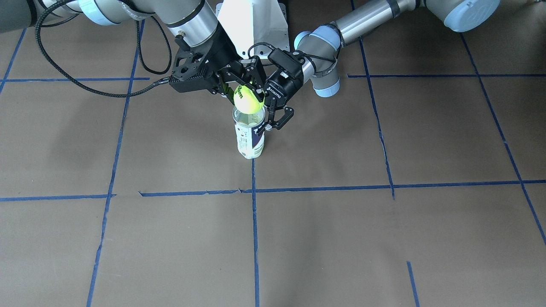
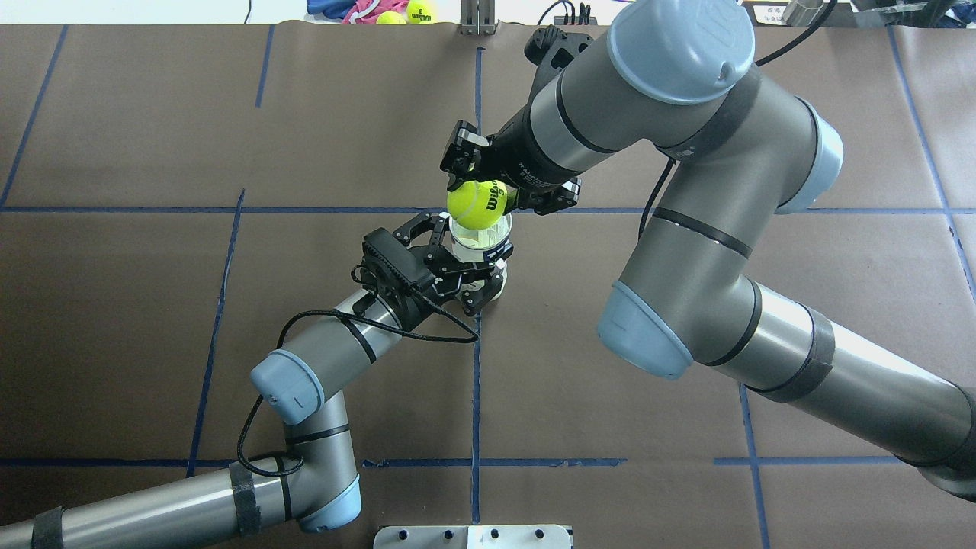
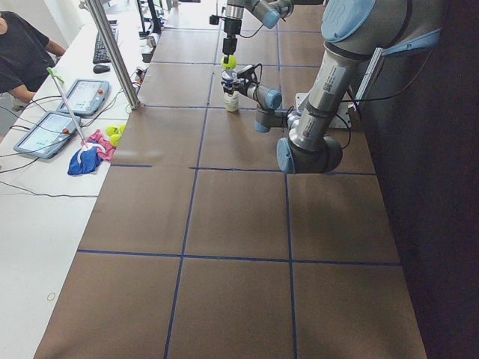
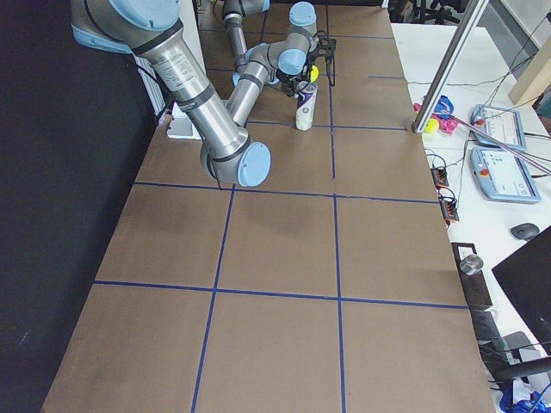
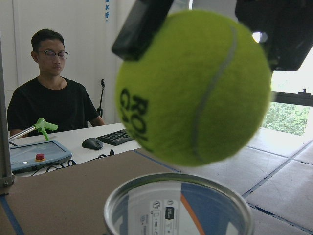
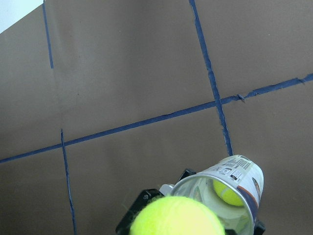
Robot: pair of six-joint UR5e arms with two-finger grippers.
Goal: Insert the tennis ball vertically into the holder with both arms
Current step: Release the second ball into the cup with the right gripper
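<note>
Status: right gripper [image 1: 246,94] is pinched on the ball [image 2: 474,204], which hangs just above the mouth of the can [image 1: 251,140], not yet inside. The left gripper [image 2: 467,265] is clamped round the can near its top. The can is upright on the table [image 1: 384,234], second ball [image 6: 229,191] at its bottom. Risks: overhead shows the ball biased toward the far rim (may be parallax, can't confirm), so a release now could clip the rim and bounce off. Fit looks tight, so any offset jams it at the mouth. Lowering further, the right gripper could foul the rim, and that push tips the can if the left grip slips.
</note>
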